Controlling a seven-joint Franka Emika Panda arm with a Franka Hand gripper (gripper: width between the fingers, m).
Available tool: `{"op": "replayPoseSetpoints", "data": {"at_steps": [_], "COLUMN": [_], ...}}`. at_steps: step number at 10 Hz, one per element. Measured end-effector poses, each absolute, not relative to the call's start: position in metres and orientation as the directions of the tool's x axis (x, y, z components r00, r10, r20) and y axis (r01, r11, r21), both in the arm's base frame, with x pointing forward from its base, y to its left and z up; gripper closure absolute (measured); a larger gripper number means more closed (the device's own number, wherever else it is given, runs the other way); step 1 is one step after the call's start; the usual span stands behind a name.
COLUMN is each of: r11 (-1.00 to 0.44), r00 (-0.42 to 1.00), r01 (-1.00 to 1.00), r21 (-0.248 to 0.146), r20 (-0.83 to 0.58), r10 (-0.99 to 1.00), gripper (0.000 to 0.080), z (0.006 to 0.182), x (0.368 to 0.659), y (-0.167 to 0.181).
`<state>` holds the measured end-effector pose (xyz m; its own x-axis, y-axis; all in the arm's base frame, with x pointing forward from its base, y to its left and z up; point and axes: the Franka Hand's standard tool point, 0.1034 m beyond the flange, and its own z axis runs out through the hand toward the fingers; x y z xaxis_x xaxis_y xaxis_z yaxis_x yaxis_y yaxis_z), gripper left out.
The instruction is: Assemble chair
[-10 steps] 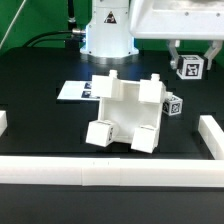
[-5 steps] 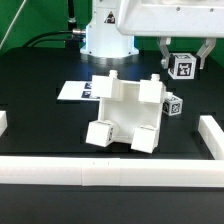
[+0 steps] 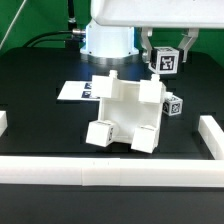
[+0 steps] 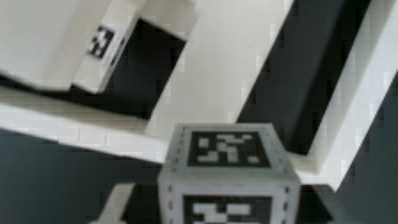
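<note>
Since the earlier frame the gripper (image 3: pixel 166 58) has carried its load toward the exterior view's left. In the exterior view it is clamped on a tagged block (image 3: pixel 166 63), held clear of the table. The half-built chair (image 3: pixel 125 115) stands below the hand, toward that left. In the wrist view the tagged block (image 4: pixel 224 165) sits between the jaws (tags facing the camera), and the chair (image 4: pixel 214 70) lies beyond it.

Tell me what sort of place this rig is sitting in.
Most likely a robotics lab test bench: a black table fenced by white border rails, a marker board fixed on it, and white chair parts carrying square tags, one tagged block in the gripper.
</note>
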<state>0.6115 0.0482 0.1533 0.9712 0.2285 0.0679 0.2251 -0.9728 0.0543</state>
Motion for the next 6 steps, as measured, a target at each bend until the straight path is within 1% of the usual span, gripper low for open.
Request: {"op": "replayPoseSetpoints", "data": {"at_steps": [3, 6], "r11": [-0.973, -0.970], "r00": [0.971, 0.969], "r01": [0.226, 0.236], "r21": [0.055, 0.065], "r20": [0.065, 0.054], "r10": [0.229, 0.240], "gripper": [0.0515, 0.0515], "z": [0.152, 0.141], "x": [0.611, 0.615], "y": [0.047, 0.039]}}
